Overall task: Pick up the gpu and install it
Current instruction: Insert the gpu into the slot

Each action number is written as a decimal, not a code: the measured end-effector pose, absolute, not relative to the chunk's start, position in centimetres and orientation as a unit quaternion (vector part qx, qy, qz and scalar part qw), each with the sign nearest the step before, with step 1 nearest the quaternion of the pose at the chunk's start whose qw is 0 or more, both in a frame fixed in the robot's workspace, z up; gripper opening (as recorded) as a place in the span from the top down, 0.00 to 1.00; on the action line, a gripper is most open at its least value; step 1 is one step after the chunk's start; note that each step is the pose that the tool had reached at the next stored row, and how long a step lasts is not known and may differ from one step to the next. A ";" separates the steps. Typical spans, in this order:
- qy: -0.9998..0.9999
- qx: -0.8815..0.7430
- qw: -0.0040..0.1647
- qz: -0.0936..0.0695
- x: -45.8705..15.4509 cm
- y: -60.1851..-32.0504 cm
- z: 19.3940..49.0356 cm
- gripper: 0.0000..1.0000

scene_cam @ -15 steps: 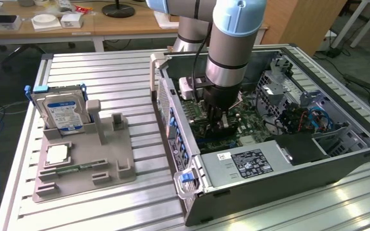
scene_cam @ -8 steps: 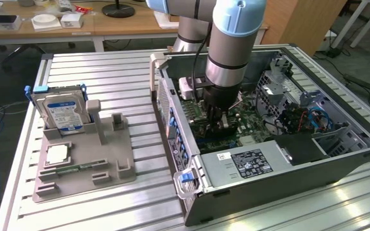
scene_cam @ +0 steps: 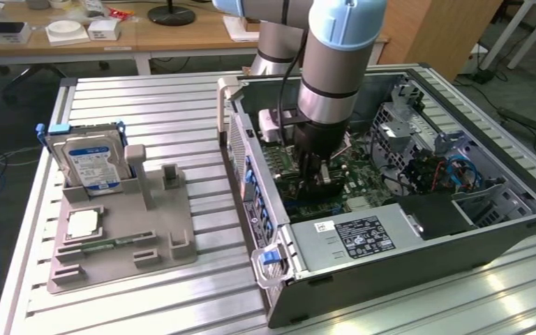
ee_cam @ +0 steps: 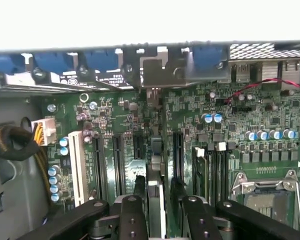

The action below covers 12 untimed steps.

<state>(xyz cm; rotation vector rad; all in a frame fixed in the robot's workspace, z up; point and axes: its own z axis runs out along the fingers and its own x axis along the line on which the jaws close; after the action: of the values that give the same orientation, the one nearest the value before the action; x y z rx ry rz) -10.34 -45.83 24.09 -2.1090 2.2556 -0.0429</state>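
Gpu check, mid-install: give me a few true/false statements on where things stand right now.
1. The gripper is inside the open computer case, over the motherboard. True.
2. The hard drive lies inside the case. False: it stands upright in the grey holder on the table, at the exterior view's left.
3. The gpu stands on edge at a motherboard slot, right under the gripper. True.
4. A cooler covers the CPU socket. False: the socket is bare inside its metal frame.
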 end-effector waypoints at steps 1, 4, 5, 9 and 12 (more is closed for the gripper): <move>0.730 -0.683 0.027 -0.014 -10.3 -45.8 24.3 0.66; 0.730 -0.683 0.027 -0.015 -10.3 -45.8 24.8 0.66; 0.730 -0.683 0.027 -0.015 -10.3 -45.8 24.9 0.66; 0.730 -0.683 0.028 -0.015 -10.3 -45.8 25.5 0.66; 0.730 -0.683 0.029 -0.016 -10.3 -45.8 25.9 0.66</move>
<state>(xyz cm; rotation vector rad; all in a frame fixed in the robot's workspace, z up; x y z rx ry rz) -10.34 -45.83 25.95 -2.1064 2.2527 -0.0490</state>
